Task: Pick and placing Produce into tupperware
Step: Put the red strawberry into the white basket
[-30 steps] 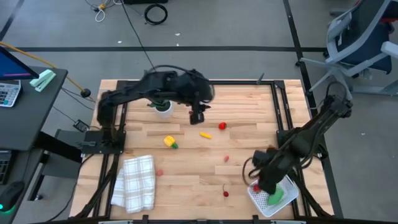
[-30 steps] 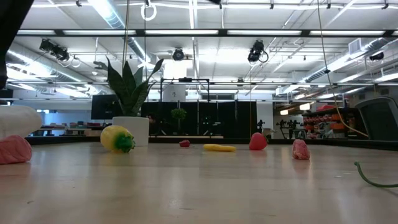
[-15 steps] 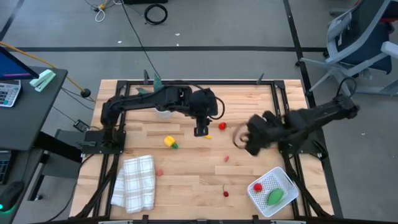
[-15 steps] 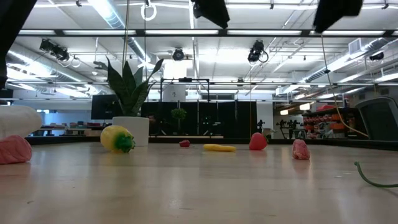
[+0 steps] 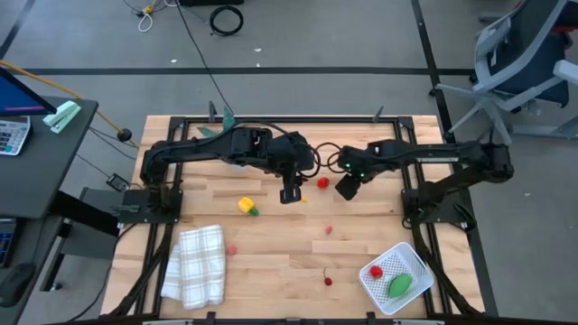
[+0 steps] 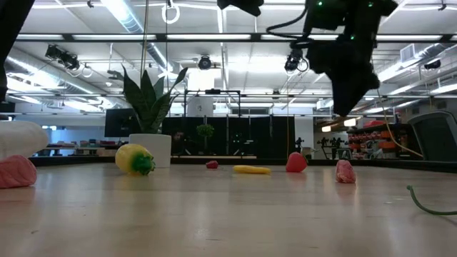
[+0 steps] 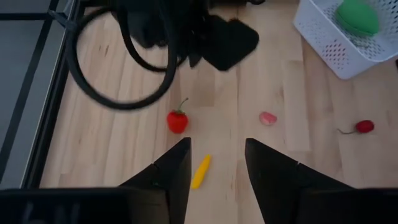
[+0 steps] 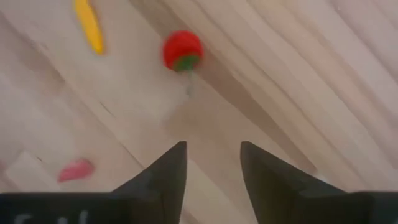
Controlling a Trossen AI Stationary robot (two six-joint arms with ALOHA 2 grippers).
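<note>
A slim yellow piece [image 7: 200, 171] of the produce lies on the table right below my open left gripper [image 7: 216, 163], whose fingers hover above it. A red piece with a green stalk [image 8: 183, 50] lies just ahead of my open right gripper [image 8: 211, 163], which hangs above the table's middle [image 5: 347, 187]. A yellow pepper [image 5: 246, 206], two pink pieces [image 5: 329, 229] [image 5: 232, 250] and a cherry [image 5: 328, 280] rest on the wood. At the near right stands the white tupperware [image 5: 408, 260] with a green piece [image 5: 398, 286] and a red one [image 5: 376, 271] inside.
A potted plant [image 6: 150, 107] stands at the far side behind the left arm. A white checked cloth [image 5: 196, 264] lies folded at the near left. The two grippers hang close together, with the red piece [image 5: 322, 182] on the table between them.
My right gripper has left the tupperware at the near right and swung fast toward the far edge and the table's middle, ending above the wood beside the red piece. My left gripper has drifted toward the near edge and down, over the slim yellow piece.
</note>
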